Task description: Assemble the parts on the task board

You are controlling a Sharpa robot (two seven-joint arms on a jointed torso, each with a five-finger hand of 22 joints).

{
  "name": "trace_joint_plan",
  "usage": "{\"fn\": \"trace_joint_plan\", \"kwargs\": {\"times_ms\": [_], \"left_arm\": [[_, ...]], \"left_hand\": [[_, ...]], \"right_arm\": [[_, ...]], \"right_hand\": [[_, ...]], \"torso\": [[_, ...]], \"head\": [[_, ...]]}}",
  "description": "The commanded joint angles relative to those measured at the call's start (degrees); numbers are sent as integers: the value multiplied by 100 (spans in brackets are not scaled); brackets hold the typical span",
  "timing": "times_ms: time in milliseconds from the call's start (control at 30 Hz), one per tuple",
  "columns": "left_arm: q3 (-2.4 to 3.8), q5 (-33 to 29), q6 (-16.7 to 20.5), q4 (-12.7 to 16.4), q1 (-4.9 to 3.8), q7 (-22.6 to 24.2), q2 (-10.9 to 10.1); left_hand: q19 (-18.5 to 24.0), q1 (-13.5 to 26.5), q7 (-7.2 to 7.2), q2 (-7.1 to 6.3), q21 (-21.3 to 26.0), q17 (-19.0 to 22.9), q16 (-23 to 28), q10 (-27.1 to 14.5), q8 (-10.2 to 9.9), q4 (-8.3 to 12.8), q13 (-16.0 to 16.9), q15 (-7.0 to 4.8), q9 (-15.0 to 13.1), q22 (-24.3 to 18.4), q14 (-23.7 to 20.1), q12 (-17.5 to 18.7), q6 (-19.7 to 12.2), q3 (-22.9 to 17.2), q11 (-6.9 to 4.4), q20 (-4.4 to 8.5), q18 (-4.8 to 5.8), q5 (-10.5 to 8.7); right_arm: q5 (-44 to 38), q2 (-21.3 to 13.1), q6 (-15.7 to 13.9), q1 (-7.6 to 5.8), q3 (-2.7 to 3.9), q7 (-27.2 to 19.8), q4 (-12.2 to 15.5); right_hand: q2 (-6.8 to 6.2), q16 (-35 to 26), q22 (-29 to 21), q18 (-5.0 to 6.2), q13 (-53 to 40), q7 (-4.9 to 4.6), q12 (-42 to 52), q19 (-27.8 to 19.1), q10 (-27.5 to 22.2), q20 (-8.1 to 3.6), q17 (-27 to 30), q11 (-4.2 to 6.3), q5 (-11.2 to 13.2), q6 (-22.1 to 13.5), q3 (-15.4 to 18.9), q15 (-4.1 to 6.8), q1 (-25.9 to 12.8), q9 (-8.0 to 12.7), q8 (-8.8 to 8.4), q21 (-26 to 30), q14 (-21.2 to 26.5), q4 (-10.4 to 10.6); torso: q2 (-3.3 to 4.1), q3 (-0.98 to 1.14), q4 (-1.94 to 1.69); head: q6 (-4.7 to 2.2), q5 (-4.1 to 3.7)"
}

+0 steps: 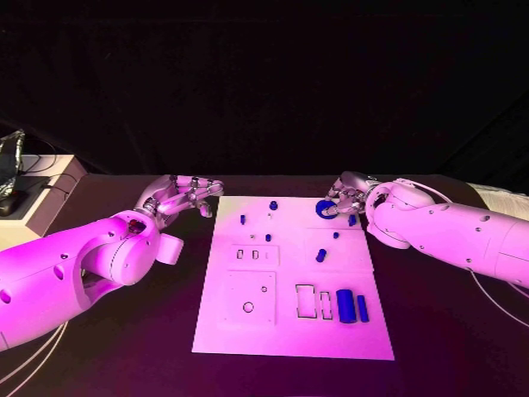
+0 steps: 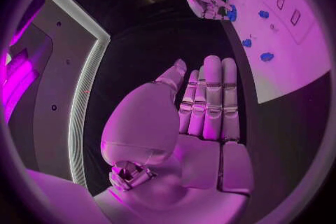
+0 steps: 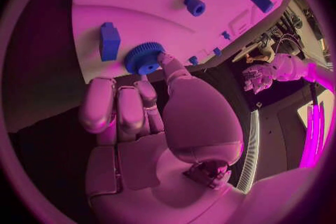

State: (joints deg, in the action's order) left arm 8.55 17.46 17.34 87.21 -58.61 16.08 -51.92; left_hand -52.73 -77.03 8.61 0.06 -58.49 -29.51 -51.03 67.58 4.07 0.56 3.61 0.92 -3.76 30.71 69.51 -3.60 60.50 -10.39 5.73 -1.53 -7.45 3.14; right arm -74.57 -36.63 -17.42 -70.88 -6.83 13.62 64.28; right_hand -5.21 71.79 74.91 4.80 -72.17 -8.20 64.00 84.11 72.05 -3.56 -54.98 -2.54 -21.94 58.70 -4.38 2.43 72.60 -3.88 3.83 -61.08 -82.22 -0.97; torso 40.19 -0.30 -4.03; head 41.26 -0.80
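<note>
On the near part of the white board (image 1: 291, 331) two blue bars (image 1: 351, 307) lie side by side at the right, just beside empty rectangular slots, so that end looks unfinished. Toward the middle a small blue piece (image 1: 321, 255) stands on the board, and more small blue pegs (image 1: 272, 205) stand along the far edge. At the far right corner the right hand (image 1: 350, 198) pinches a blue gear (image 3: 144, 58) between thumb and fingertip, the gear at the board's edge beside a blue block (image 3: 109, 41). The left hand (image 1: 181, 197) hangs off the far left edge of the board, fingers straight and together, holding nothing. Judging from the open slots, most of the assembly remains to be done
</note>
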Motion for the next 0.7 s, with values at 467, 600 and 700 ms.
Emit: {"fn": "trace_joint_plan", "kwargs": {"times_ms": [467, 600, 700], "left_arm": [[5, 24, -88, 26, -1, 23, -20], [5, 25, -86, 31, -1, 27, -29], [5, 25, -81, 34, -1, 30, -34]], "left_hand": [[53, 36, 11, -6, -24, 6, -35, -49, -27, -1, -6, 10, -3, -7, -43, -7, -47, -41, -11, 2, -58, -12], [53, 36, 11, -6, -24, 6, -35, -49, -27, -1, -6, 10, -3, -7, -43, -7, -47, -41, -11, 2, -58, -12], [53, 36, 11, -6, -24, 6, -35, -49, -27, -1, -6, 10, -3, -7, -43, -7, -47, -41, -11, 2, -58, -12]], "right_arm": [[-82, -51, -154, 29, -20, -44, 126], [-191, -66, -345, 28, -19, -86, 218], [-229, -79, -432, 26, -17, -104, 317]], "right_hand": [[210, 9, 846, 65, -44, 32, 7, 291, 84, 8, -106, 124, -255, 225, -657, 43, -60, -2, 6, -99, -33, -429], [207, -15, 847, 57, -49, 64, 0, 290, 113, -4, -97, 143, -235, 319, -700, 55, -140, -4, 2, -107, -32, -486], [194, -20, 848, 54, -59, 79, 8, 291, 137, -10, -99, 151, -223, 360, -697, 61, -164, -4, 3, -113, -34, -494]], "torso": [[5, -3, -8], [3, -2, -5], [0, -6, -3]], "head": [[0, -30], [-2, -24], [-5, -19]]}}
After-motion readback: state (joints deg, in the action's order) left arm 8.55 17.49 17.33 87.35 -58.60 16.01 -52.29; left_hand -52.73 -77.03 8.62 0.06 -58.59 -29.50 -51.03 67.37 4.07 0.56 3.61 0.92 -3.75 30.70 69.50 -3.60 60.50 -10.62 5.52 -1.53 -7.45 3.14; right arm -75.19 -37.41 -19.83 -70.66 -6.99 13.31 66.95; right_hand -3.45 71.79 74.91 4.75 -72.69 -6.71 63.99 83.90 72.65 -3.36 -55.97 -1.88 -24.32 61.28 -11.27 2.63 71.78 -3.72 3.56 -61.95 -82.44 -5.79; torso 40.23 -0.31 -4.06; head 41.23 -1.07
